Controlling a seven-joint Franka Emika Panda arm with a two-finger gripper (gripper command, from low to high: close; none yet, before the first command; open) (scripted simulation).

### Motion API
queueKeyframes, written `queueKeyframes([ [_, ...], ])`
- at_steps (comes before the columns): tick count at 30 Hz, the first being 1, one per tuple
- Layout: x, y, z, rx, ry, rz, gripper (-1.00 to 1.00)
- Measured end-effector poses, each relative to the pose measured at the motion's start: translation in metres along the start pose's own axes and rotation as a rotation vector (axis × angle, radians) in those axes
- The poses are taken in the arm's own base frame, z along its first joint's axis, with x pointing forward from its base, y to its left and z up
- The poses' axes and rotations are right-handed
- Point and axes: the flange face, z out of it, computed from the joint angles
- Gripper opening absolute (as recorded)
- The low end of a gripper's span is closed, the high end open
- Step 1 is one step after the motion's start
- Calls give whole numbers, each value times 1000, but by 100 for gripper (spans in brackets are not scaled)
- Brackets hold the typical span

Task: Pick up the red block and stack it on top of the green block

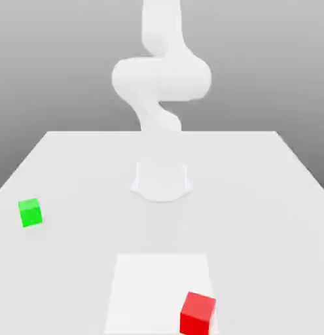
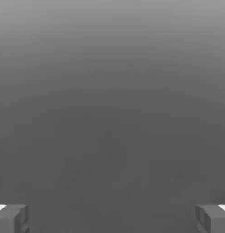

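The red block sat at the near end of the surface, low in the exterior view and toward its right, close to that view's bottom edge. It overlapped the near right corner area of a pale rectangular patch, and it was turned at a slight angle. The green block stood well apart from it, toward the exterior view's left and farther back, near the surface's left side edge, also a little turned.

The surface's far edge ran straight across behind the arm, and its two side edges spread outward toward the viewer. Open room lay between the two blocks, with only part of the pale patch in between. The whole right side of the surface, from the far corner down to beside the red block, was bare, and so was the stretch behind the green block. Nothing stood against either block.

The arm's base was the one tall thing standing on the surface, around the middle and farther back than both blocks, and the arm rose from it. In the hand view the pincer was spread wide, its two fingers far apart with nothing held between them.
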Motion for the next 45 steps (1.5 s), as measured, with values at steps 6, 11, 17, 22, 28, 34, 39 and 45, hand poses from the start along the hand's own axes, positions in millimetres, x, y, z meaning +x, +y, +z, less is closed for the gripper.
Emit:
queueKeyframes([
  [6,-21,1,119,-150,-91,68,0],
  [11,-51,18,210,-268,-167,122,0],
  [17,-102,53,306,-404,-263,189,0],
  [22,-156,92,373,-514,-348,247,0],
  [28,-214,140,436,-598,-415,297,0],
  [34,-231,158,462,-600,-416,297,-100],
  [39,-227,153,455,-600,-416,298,-100],
  [45,-164,167,411,-647,-350,442,-100],
])
